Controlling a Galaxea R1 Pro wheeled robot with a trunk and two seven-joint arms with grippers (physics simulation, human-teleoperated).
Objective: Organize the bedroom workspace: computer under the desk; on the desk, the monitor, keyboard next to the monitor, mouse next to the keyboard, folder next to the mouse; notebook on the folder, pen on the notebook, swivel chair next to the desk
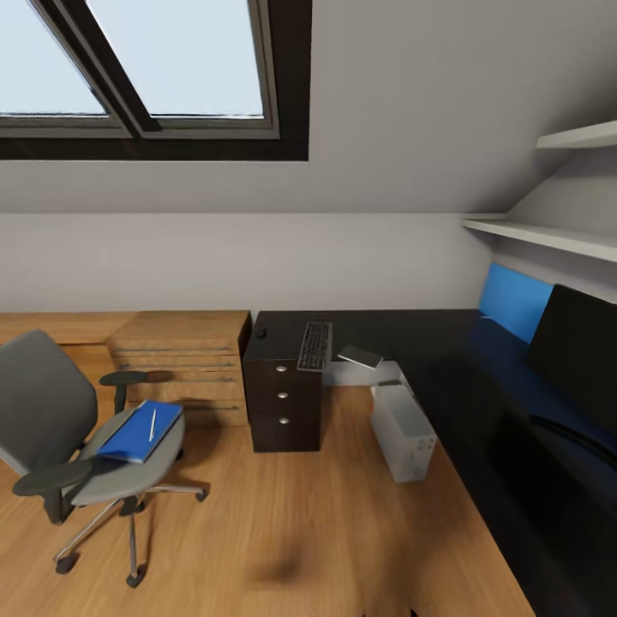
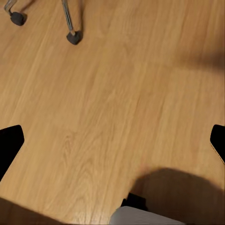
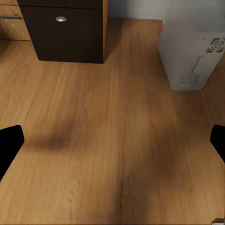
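Blue flat folder [image 1: 137,433] with white pen [image 1: 152,424] lies on grey swivel chair [image 1: 51,420], left of black desk [image 1: 386,338]. Right claw [image 3: 112,140] wide open, empty, over floor near white computer tower [image 3: 194,44]. Left claw [image 2: 112,140] open, empty, by chair casters [image 2: 73,37].

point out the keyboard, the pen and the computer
keyboard [image 1: 314,345], head view, middle of its key field
pen [image 1: 152,424], head view, middle of its shaft, on the blue cover on the chair seat
computer [image 1: 403,433], head view, its top panel
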